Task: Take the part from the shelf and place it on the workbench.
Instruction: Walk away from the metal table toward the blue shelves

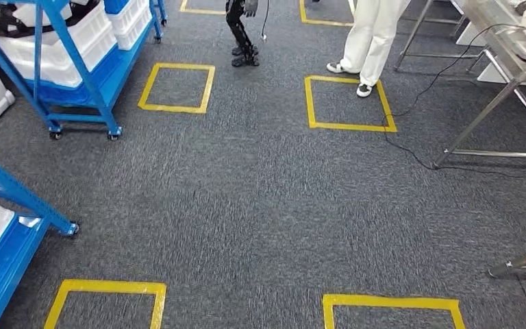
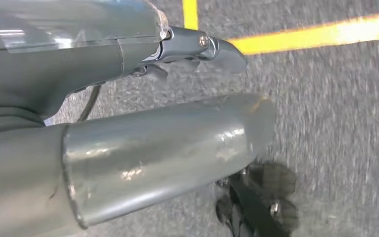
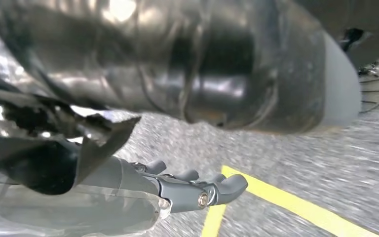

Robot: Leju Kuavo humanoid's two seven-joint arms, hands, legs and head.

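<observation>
My left hand (image 2: 103, 64) hangs over the grey carpet, its thick grey thumb (image 2: 177, 148) set apart from its fingers (image 2: 217, 49), nothing between them. My right hand (image 3: 128, 177) also hangs above the carpet with its fingers (image 3: 197, 190) stretched straight and its dark thumb (image 3: 227, 64) apart, carpet showing between them. A blue shelf (image 1: 82, 75) at the far left carries white bins (image 1: 75, 41) with dark things (image 1: 7, 20) inside, too small to identify. The metal workbench (image 1: 514, 68) stands at the far right.
Yellow taped squares (image 1: 348, 103) mark the carpet. A person in white trousers (image 1: 373, 34) stands near the workbench. Another robot's dark legs (image 1: 241, 38) stand at the back. A second blue shelf (image 1: 7, 199) is near left. A black cable (image 1: 411, 151) runs under the bench.
</observation>
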